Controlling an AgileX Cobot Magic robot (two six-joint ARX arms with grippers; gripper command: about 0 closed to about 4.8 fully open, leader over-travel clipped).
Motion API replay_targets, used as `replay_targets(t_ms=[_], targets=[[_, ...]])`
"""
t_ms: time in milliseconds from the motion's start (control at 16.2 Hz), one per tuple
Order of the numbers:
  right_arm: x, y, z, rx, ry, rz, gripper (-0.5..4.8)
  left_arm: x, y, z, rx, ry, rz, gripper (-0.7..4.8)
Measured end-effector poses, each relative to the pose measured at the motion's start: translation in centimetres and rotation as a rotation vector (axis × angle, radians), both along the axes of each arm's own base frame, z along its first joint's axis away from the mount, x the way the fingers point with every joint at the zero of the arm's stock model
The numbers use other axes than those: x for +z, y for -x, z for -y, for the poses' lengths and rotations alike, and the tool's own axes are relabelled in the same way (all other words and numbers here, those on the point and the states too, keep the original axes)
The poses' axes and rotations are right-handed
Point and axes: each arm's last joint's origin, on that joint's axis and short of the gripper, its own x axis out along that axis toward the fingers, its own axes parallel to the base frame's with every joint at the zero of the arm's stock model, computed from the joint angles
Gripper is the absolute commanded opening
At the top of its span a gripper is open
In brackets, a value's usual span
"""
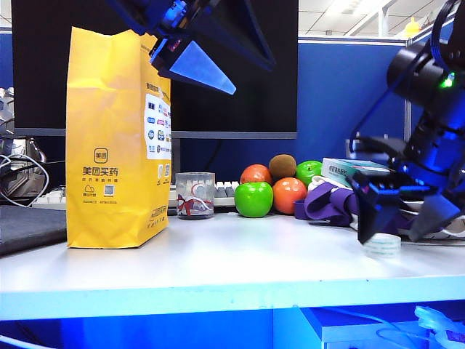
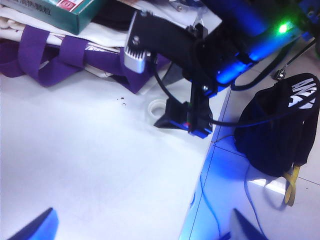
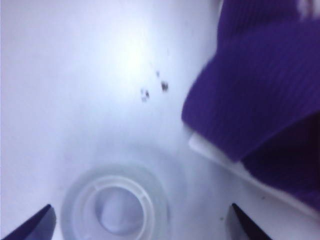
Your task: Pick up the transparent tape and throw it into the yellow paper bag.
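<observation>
While the exterior view is showing my right gripper [image 1: 393, 222] spread wide above the transparent tape [image 1: 382, 246], the roll is lying flat near the table [image 1: 218, 254] front edge, well apart from the yellow paper bag [image 1: 116, 138]; my left gripper [image 1: 192, 62] is hanging high beside the bag top, jaws parted. Left wrist view: tape [image 2: 159, 108] is sitting near the table corner. Right wrist view: its hole [image 3: 117, 207] is facing up between my fingertips [image 3: 35, 225], purple fabric [image 3: 255, 85] crowding one side.
</observation>
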Motion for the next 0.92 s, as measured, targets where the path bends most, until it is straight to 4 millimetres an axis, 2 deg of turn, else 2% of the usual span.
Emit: replay_targets(t_ms=[369, 924], targets=[[-1.26, -1.00, -0.37, 0.015, -0.011, -0.001, 4.79, -0.03, 0.02, -0.01, 0.000, -0.003, -0.003, 4.79], [-1.14, -0.79, -0.39, 0.033, -0.023, -0.046, 4.79, -0.26, 0.15, -0.12, 0.003, -0.021, -0.029, 4.79]])
